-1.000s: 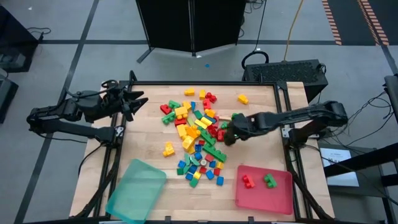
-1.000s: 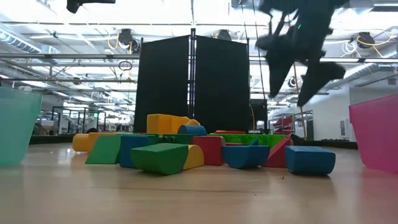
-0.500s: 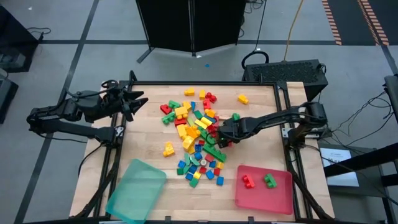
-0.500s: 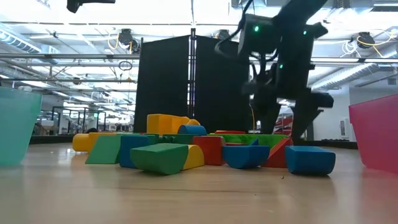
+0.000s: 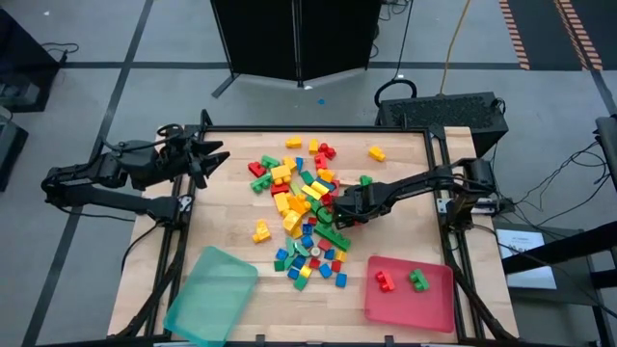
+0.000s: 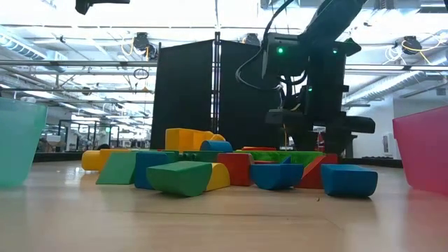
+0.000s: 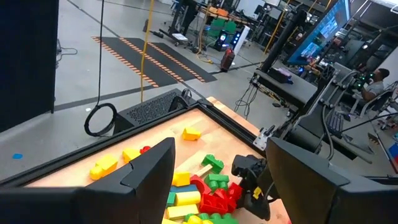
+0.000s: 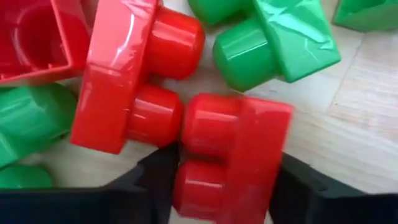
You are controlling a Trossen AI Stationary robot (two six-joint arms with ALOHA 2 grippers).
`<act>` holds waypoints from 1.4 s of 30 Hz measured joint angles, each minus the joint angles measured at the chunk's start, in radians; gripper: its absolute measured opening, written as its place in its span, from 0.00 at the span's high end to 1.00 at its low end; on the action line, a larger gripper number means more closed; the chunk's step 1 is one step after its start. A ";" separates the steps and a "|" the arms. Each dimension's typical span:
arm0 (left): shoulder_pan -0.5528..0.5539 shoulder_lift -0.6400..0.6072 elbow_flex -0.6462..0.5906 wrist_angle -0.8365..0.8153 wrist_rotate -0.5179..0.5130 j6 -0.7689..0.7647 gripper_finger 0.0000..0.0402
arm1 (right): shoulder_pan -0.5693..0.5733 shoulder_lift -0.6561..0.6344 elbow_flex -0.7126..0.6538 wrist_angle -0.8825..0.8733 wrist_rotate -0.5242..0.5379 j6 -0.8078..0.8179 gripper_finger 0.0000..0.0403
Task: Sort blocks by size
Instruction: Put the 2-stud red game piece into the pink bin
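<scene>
Between the right gripper's fingers, closed in against its sides, sits a red block at the pile's right edge. A second red block touches it (studs abutting) and could drag along when lifted. Far across the table, the left gripper waits open.

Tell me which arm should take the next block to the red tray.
Right. The right gripper is down in the block pile, its fingers straddling a red block, with the red tray on its side. The left gripper waits open at the table's far left edge.
</scene>
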 joint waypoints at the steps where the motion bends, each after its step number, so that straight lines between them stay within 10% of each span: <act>1: 0.000 0.000 0.000 0.000 0.000 0.000 0.36 | -0.001 0.000 0.000 -0.002 -0.004 0.000 0.61; 14: 0.000 0.000 0.000 0.000 -0.004 0.001 0.36 | 0.074 -0.256 -0.006 -0.053 -0.064 -0.022 0.61; 23: 0.000 0.001 0.000 0.002 -0.035 0.026 0.36 | 0.398 -0.547 -0.005 -0.080 -0.122 0.041 0.61; 38: 0.000 0.002 0.000 0.002 -0.056 0.026 0.36 | 0.725 -0.349 -0.005 -0.063 -0.249 0.255 0.61; 42: 0.000 0.002 0.000 0.002 -0.056 0.025 0.36 | 0.723 -0.333 -0.005 -0.042 -0.295 0.263 0.36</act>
